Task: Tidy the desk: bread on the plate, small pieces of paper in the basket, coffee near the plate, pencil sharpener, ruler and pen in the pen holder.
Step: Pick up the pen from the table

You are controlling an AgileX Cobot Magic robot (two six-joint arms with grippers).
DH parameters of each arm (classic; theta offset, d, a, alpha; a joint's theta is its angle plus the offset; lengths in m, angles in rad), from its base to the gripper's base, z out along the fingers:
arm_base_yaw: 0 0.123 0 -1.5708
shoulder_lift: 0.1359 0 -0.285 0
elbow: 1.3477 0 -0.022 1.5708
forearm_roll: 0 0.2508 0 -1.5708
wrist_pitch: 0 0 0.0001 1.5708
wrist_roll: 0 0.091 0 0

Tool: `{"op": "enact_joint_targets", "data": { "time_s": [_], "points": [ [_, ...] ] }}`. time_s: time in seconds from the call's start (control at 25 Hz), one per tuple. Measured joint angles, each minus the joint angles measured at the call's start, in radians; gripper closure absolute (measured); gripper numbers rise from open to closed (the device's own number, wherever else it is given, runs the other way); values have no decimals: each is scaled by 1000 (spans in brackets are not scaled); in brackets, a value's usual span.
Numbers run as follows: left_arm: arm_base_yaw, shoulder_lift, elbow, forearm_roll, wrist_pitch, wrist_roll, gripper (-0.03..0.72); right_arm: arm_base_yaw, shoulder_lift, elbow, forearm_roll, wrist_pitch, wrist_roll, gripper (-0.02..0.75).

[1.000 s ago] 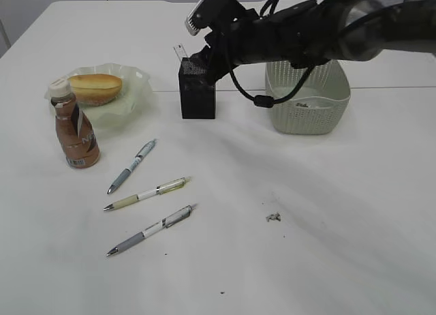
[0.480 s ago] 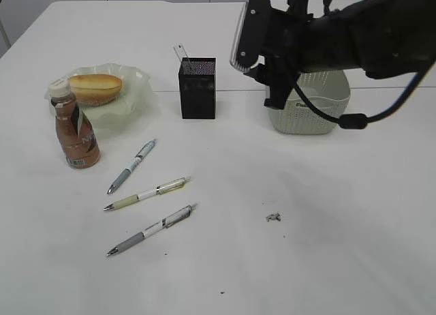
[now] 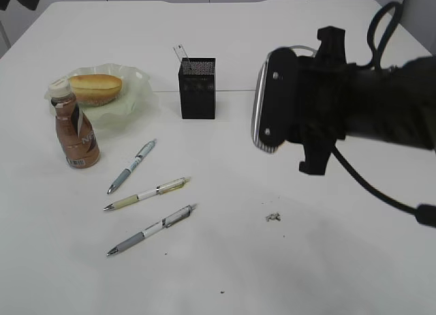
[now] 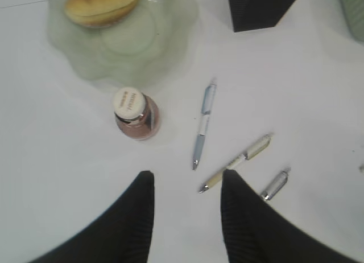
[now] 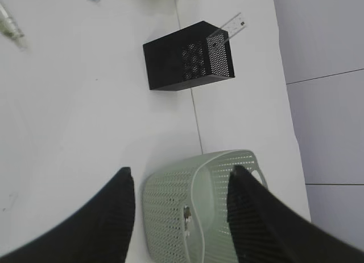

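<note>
Bright, even light; soft shadows

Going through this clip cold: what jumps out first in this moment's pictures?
The big black right arm fills the right side of the exterior view, blocking the basket behind it; its end effector hangs open and empty in front of that basket. Three pens lie loose in a row at front left, near the coffee bottle and the bread on its plate. A small paper scrap sits alone mid-table.

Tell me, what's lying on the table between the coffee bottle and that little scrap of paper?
Three pens: one nearest the coffee bottle, a yellowish one, then a grey one. Toward the paper scrap the table is bare, as the exterior view shows.
</note>
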Motion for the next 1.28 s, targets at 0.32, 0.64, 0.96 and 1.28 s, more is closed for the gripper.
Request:
{"op": "enact_joint_targets", "data": {
  "time_s": [0.32, 0.64, 0.96, 1.28],
  "points": [
    [-5, 0, 0, -139, 0, 71, 398, 131, -109, 181, 93, 205, -53, 353],
    [-120, 0, 0, -150, 0, 80, 398, 276, -160, 202, 533, 462, -305, 353],
    [-188, 0, 0, -156, 0, 58, 398, 321, -167, 181, 1125, 751, -521, 353],
    [-207, 0, 0, -162, 0, 42, 398, 325, -207, -8, 1550, 856, -534, 353]
  ]
}}
